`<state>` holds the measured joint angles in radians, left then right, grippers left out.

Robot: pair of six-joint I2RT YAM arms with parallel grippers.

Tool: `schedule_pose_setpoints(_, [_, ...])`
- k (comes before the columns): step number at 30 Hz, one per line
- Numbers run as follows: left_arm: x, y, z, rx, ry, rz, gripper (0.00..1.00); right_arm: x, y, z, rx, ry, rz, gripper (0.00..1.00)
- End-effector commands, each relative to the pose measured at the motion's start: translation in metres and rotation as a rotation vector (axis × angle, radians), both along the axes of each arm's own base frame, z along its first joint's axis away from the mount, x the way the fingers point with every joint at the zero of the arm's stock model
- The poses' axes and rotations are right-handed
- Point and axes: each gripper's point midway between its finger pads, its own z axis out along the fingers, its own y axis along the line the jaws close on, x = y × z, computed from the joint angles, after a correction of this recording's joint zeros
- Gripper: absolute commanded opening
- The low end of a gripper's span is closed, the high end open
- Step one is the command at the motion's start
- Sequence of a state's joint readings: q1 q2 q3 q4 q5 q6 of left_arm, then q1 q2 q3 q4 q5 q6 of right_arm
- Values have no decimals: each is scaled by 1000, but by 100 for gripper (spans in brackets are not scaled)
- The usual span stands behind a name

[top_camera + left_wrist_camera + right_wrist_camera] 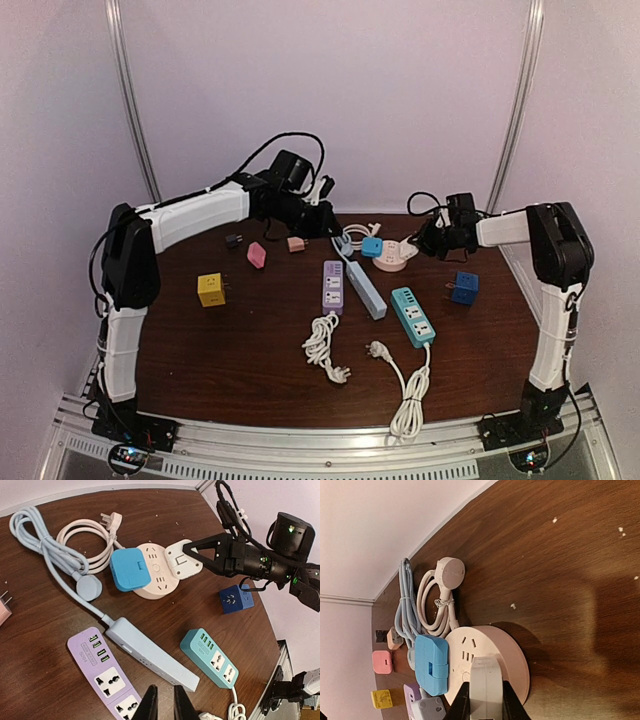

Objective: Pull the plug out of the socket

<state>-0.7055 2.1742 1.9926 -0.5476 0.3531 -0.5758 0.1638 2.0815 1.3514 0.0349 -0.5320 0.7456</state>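
My top view looks down from behind over the whole table (250,340), both wrist views near, sharing the round socket (156,575).

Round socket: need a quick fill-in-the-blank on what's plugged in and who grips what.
1. The right gripper has its fingers clamped on the ____ plug in the round socket.
2. The second plug in that socket is ____.
3. The left gripper holds ____.

Missing words: white; blue; nothing.
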Motion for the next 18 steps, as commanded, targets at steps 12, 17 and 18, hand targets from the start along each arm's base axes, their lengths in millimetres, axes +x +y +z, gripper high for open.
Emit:
schedule_pose_setpoints(12, [15,-49,-34,-152,70,-45,13,-89,42,-35,-102,148,166,5])
schedule_pose_setpoints(17, [29,-73,-46,-213,74,-30,13,-94,50,-35,-62,151,166,5])
schedule_pose_setpoints(18, [31,-77,-48,-213,71,-21,13,-94,50,-35,-58,151,160,5])
